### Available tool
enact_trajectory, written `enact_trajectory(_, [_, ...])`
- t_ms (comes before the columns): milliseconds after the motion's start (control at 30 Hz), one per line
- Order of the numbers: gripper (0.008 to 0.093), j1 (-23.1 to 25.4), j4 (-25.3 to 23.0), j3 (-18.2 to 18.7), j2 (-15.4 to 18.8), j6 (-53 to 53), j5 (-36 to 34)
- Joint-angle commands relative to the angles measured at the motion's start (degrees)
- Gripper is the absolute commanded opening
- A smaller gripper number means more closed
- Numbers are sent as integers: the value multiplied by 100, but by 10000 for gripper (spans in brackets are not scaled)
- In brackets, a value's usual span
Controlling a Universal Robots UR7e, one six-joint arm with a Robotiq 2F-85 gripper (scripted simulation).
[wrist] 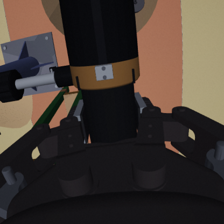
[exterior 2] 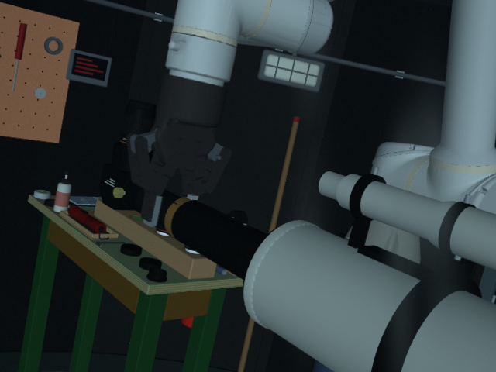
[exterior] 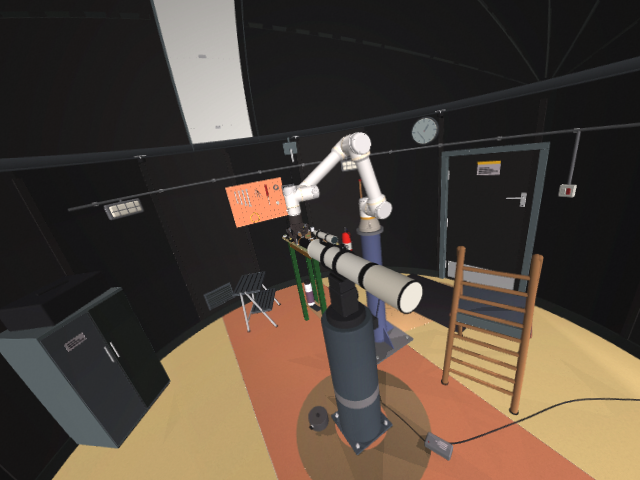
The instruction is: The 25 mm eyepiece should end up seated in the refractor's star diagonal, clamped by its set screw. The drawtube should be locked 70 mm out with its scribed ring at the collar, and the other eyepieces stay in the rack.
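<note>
The black drawtube [wrist: 110, 115] comes out of the focuser body through a brass collar [wrist: 104, 74], and my gripper [wrist: 109, 118] grips the drawtube just behind that collar. The collar [exterior 2: 176, 214] carries a small grey block on top, and a lock knob on a steel shaft [wrist: 35, 80] sticks out to its side. The star diagonal [exterior 2: 120, 180] sits at the drawtube's end, with an eyepiece [exterior 2: 138, 114] standing in it and a brass set screw [exterior 2: 118, 193] on its side. The wooden eyepiece rack [exterior 2: 156, 240] lies on the table below.
Behind the work hang an orange pegboard [exterior 2: 34, 72] with tools and a wall lamp [exterior 2: 290, 70]. The green-legged table [exterior 2: 128, 256] carries caps, a bottle [exterior 2: 62, 194] and a red torch [exterior 2: 86, 219]. The white telescope tube [exterior 2: 340, 288] and finder scope [exterior 2: 400, 216] fill the right side.
</note>
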Motion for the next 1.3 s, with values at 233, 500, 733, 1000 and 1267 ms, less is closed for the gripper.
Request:
enact_trajectory(233, [270,0,-5,-1,-1,0,1])
enact_trajectory(500, [110,0,-5,-1,-1,0,1])
enact_trajectory(733, [80,0,-5,-1,-1,0,1])
enact_trajectory(1000, [80,-46,2,-4,-5,-46,1])
enact_trajectory(1267, [80,-101,6,-4,-10,-101,1])
